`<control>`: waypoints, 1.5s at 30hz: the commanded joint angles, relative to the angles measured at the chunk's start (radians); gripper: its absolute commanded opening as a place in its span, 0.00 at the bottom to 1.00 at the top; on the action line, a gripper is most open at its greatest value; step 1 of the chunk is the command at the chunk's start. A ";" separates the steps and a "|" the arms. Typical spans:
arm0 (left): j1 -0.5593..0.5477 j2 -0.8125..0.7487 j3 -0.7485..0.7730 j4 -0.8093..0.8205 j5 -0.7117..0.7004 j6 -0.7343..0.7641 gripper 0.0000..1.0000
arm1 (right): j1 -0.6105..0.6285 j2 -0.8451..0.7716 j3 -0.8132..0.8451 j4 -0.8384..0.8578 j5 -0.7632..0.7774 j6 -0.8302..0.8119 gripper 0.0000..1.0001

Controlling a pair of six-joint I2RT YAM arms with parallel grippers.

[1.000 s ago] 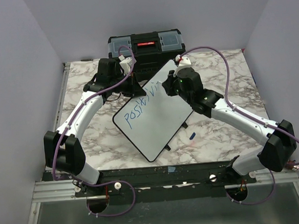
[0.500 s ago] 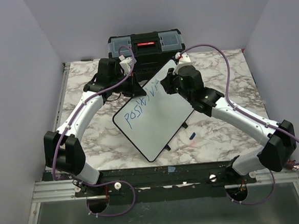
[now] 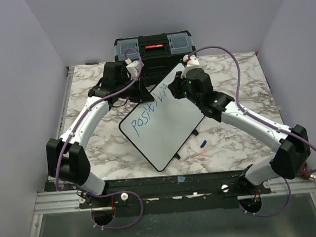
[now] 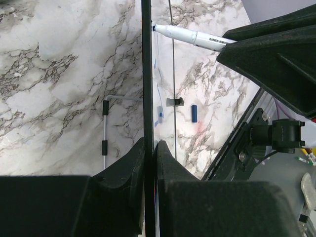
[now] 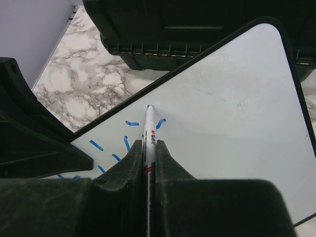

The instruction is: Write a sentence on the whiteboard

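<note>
The whiteboard (image 3: 166,126) stands propped at a slant, diagonal on the bench (image 3: 225,152), its far corner just beside the black toolbox (image 3: 153,45). Bare white lies right of the writing. My left hand (image 4: 149,148) pinches the board's edge, nearly closed. My right hand (image 5: 149,150) clamps the marker (image 5: 149,126), tip on the board. The sentence (image 3: 147,115) reads "Positivi". The marker's red label is illegible.

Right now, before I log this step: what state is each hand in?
Left hand: closed on the whiteboard edge.
Right hand: closed on the marker.

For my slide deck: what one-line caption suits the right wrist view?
The right gripper holds a white marker, tip on the whiteboard beside blue lettering.
</note>
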 commanded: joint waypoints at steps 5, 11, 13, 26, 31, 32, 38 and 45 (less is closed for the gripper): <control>-0.017 -0.024 0.008 0.013 0.011 0.077 0.00 | -0.006 -0.032 -0.063 -0.025 -0.048 0.015 0.00; -0.017 -0.025 0.008 0.013 0.010 0.076 0.00 | -0.007 -0.055 -0.102 -0.032 -0.051 0.024 0.01; -0.017 -0.024 0.008 0.012 0.011 0.076 0.00 | -0.006 -0.060 -0.110 -0.035 -0.044 0.024 0.01; -0.019 -0.028 0.010 0.009 0.010 0.075 0.00 | -0.006 -0.051 -0.087 -0.052 0.019 -0.004 0.01; -0.019 -0.029 0.011 0.008 0.010 0.075 0.00 | -0.006 -0.027 -0.040 -0.060 0.039 -0.019 0.01; -0.019 -0.028 0.010 0.008 0.011 0.075 0.00 | -0.006 -0.026 -0.034 -0.061 0.046 -0.021 0.01; -0.019 -0.025 0.011 0.007 0.010 0.078 0.00 | -0.006 -0.040 -0.008 -0.056 0.053 -0.019 0.01; -0.019 -0.017 0.015 0.009 0.014 0.077 0.00 | -0.006 -0.073 -0.010 -0.028 0.089 -0.013 0.01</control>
